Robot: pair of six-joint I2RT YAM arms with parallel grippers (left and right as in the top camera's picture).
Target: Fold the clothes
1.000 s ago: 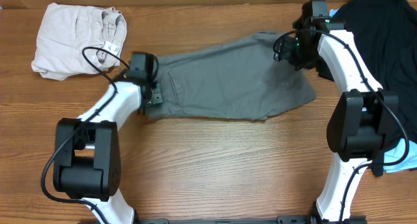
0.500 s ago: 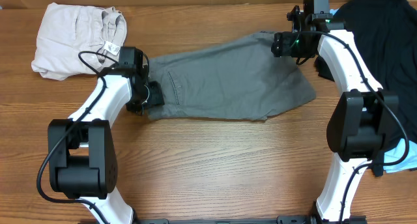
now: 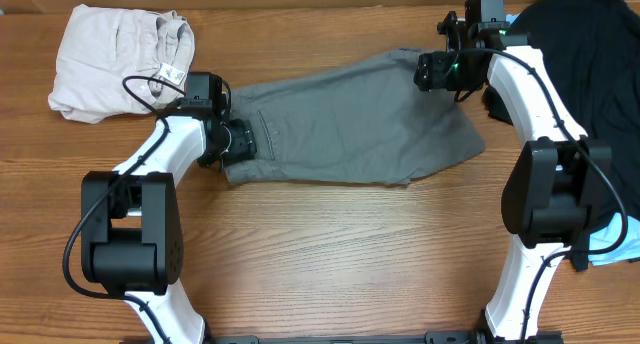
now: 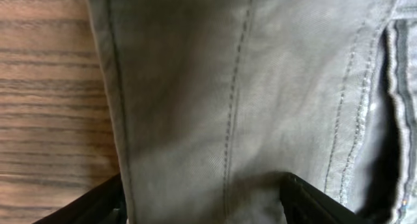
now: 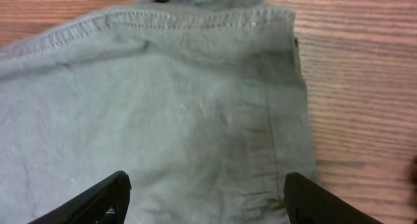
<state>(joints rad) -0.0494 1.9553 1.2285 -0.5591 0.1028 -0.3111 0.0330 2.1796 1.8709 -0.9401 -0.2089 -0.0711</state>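
The mid-grey shorts (image 3: 350, 124) lie flat across the middle of the table, with the slit back pocket (image 3: 270, 134) near their left end. My left gripper (image 3: 240, 142) is open at that left end. In the left wrist view its fingers (image 4: 202, 198) straddle the grey fabric (image 4: 228, 87) beside the edge seam, and the pocket slit (image 4: 397, 87) shows at the right. My right gripper (image 3: 430, 72) is open over the shorts' upper right corner. In the right wrist view its fingers (image 5: 205, 198) are spread above the stitched hem (image 5: 163, 120).
A cream garment (image 3: 110, 54) with a white label (image 3: 170, 76) lies bunched at the back left. A black T-shirt (image 3: 585, 54) lies heaped at the back right, behind the right arm. The wooden table (image 3: 330, 254) shows in front of the shorts.
My left gripper turned and shifted a little at the shorts' left end. My right gripper shifted a little up and left over the upper right corner. The shorts have not moved.
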